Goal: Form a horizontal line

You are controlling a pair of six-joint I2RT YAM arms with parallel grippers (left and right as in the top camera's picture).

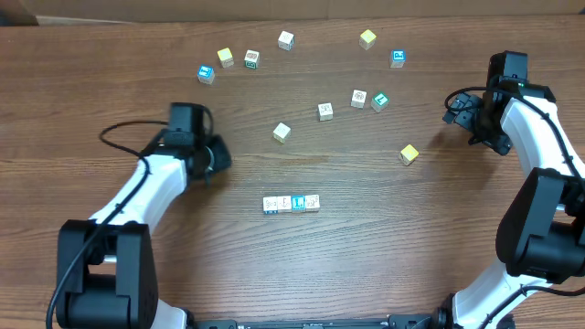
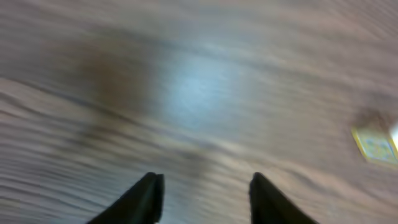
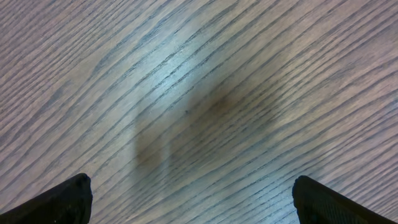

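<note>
The table (image 1: pixel 366 265) carries loose cubes across its far half and the line (image 1: pixel 291 203) alone near the front centre. From above, the left gripper (image 2: pixel 205 186) sits to the left of the line and a little farther from the robot, so the line lies to its right and slightly nearer. The right gripper (image 3: pixel 189 190) is well apart at the far right edge, which makes the left arm clearly the closer one. The left fingers stand partly apart over bare wood with nothing between them, though that view is blurred. The right fingers are spread wide and also hold nothing. The line's long axis runs left to right across the table, almost level, with its right end a shade farther back. Its four cubes touch: a blue-marked one at the left end, then a red-marked one, a blue one (image 1: pixel 299 202), and a tan one at the right end. Any further cube would probably join at an end, along that axis.
</note>
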